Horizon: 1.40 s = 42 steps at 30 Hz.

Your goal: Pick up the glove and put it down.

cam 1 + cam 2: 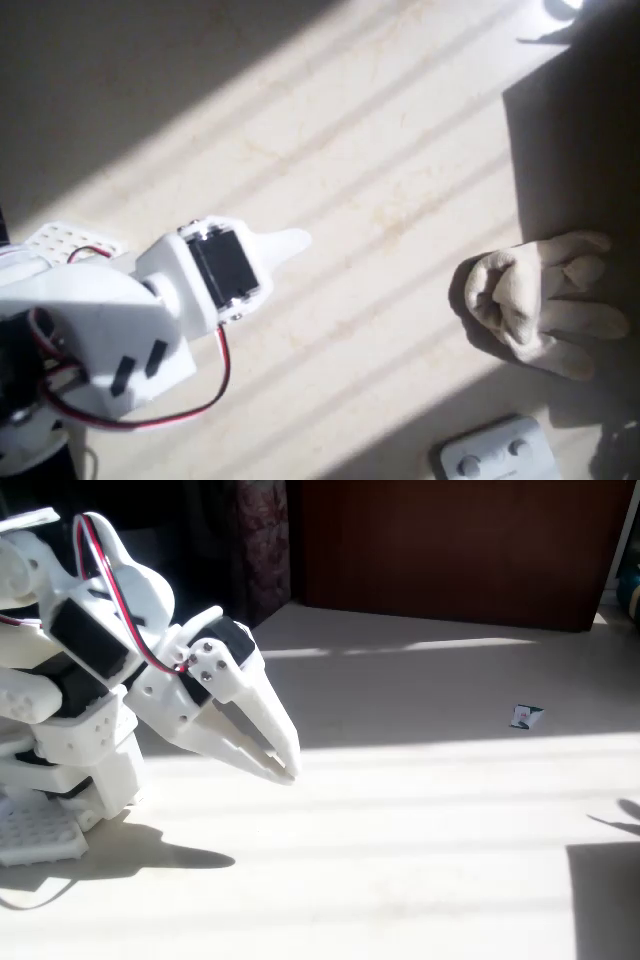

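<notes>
— Where is the glove [540,300]?

— In the overhead view it lies on the table [400,180] at the right, crumpled, partly in sun and partly in shadow. A grey device [495,452] with round buttons lies just below it, near but not touching.

— And the gripper [285,763]?

— In the fixed view it hangs over the table at the left, tips pointing down and to the right. The two white fingers [262,708] sit almost together at the tips, with a thin gap higher up — nothing is between them.

— Is it near the glove?

— No. From above, the gripper [290,243] is at the left, well apart from the glove.

— Anything else?

— A small card [525,717] lies far back on the table in the fixed view.
</notes>
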Tool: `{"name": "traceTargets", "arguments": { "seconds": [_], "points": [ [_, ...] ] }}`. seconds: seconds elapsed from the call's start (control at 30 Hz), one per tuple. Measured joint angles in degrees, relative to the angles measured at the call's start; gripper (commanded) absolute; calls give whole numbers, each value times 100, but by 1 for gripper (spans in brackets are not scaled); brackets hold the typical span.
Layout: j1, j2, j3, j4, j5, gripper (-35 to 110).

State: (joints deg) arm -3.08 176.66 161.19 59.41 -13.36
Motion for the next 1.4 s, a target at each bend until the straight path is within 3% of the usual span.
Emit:
{"name": "traceTargets", "arguments": {
  "seconds": [0.3,1.07,1.4],
  "points": [
    [0,1151,642,0,0,0],
    [0,1134,1274,18,0,0],
    [0,1134,1274,1028,0,0]
  ]
}}
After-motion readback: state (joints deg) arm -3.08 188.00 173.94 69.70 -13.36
